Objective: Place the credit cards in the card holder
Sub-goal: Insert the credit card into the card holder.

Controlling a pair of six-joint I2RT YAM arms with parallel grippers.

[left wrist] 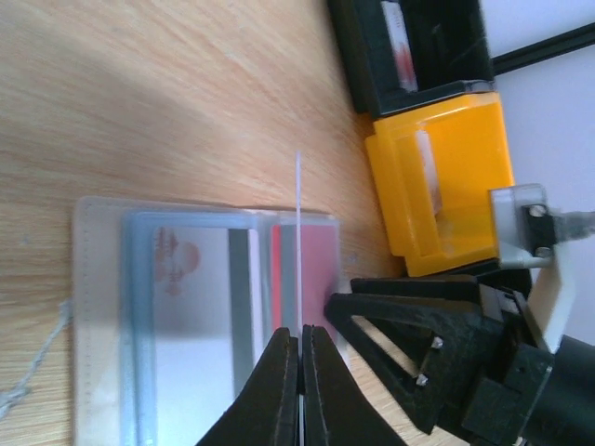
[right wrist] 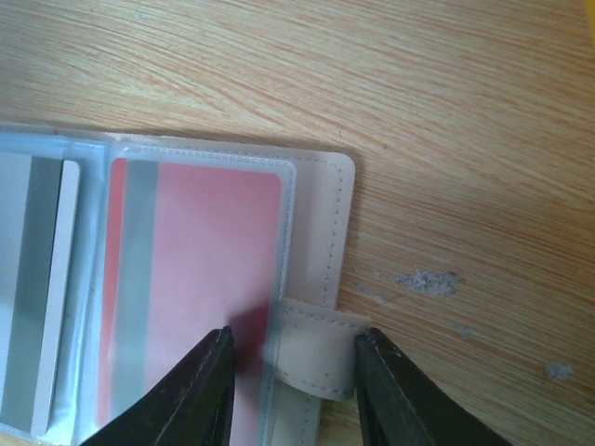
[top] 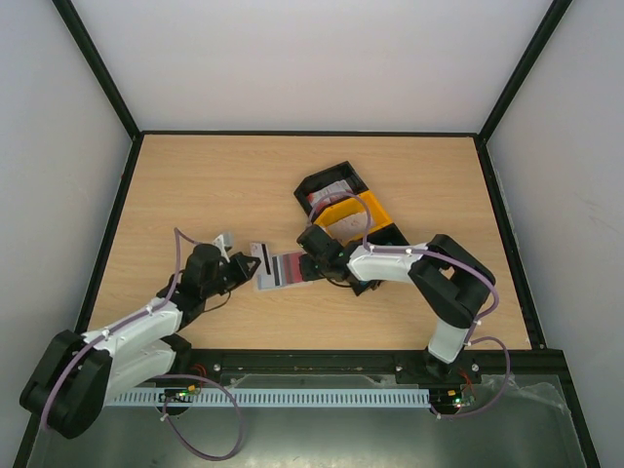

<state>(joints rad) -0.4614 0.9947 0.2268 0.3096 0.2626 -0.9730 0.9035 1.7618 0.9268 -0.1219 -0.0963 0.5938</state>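
At card holder (top: 283,268) strap (right wrist: 311,362): right gripper (right wrist: 296,339) straddles it, jaws part open, gripping nothing.
Left gripper (left wrist: 299,339): pinched on thin sheet (left wrist: 299,232) over holder; card or sleeve unclear.
Red card (right wrist: 209,269): sleeved, strap side.
Advice: probably pin strap, feed sheet squarely.

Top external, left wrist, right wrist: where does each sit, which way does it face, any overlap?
Top external: overhead from behind, looking down on the table; left arm and right arm show.
Left wrist: looks along the left gripper, shut on an edge-on card, toward the tray.
Right wrist: looks down past the open right gripper.
All share the open card holder.
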